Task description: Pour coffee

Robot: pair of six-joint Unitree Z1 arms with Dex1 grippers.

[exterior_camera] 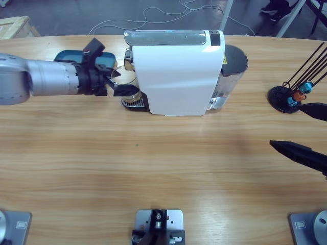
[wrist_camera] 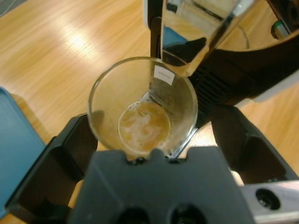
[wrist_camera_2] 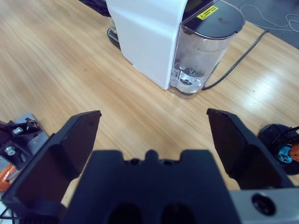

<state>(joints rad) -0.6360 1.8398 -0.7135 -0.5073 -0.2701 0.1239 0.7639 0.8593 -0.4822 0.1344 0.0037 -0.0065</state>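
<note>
A small clear glass tumbler point(wrist_camera: 142, 105) stands on the drip grate under the spout of the white coffee machine point(exterior_camera: 176, 71). A shallow layer of pale brown coffee point(wrist_camera: 144, 127) with white swirls lies in its bottom. My left gripper point(exterior_camera: 124, 83) reaches in from the left, its jaws open and standing on either side of the tumbler point(exterior_camera: 127, 84). In the left wrist view the left gripper point(wrist_camera: 154, 121) has a gap between the glass and the right-hand jaw. My right gripper point(exterior_camera: 286, 125) hovers open and empty over the table's right side.
A blue tray point(exterior_camera: 66, 55) lies behind the left arm, also at the left wrist view's edge point(wrist_camera: 14, 149). The machine's clear water tank point(wrist_camera_2: 205, 46) is at its right end. A black capsule stand point(exterior_camera: 288, 97) with orange and blue capsules sits far right.
</note>
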